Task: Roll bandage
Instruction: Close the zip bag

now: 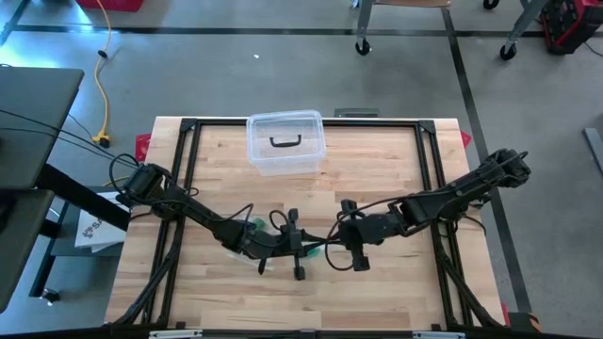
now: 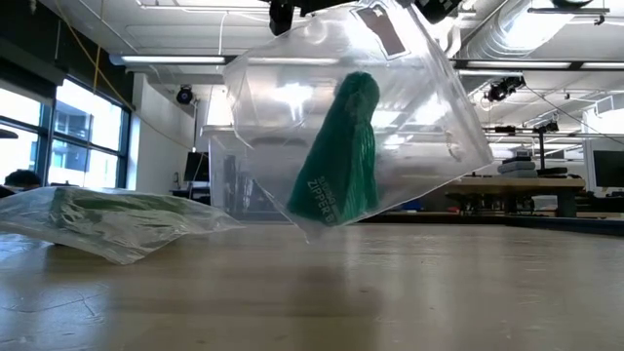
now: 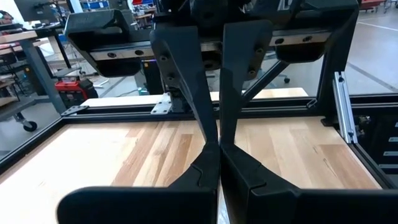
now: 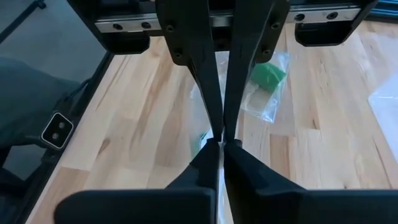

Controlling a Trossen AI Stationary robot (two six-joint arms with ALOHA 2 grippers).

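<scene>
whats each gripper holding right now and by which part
Both grippers, left and right, are shut on the top edge of a clear plastic zip bag, which hangs above the table with a green rolled bandage inside.

The high view looks straight down on the whole surface [image 1: 377, 188]; the low view sits at its level, facing the room. Each wrist view peers close past its own fingers — all share the wooden top.
</scene>
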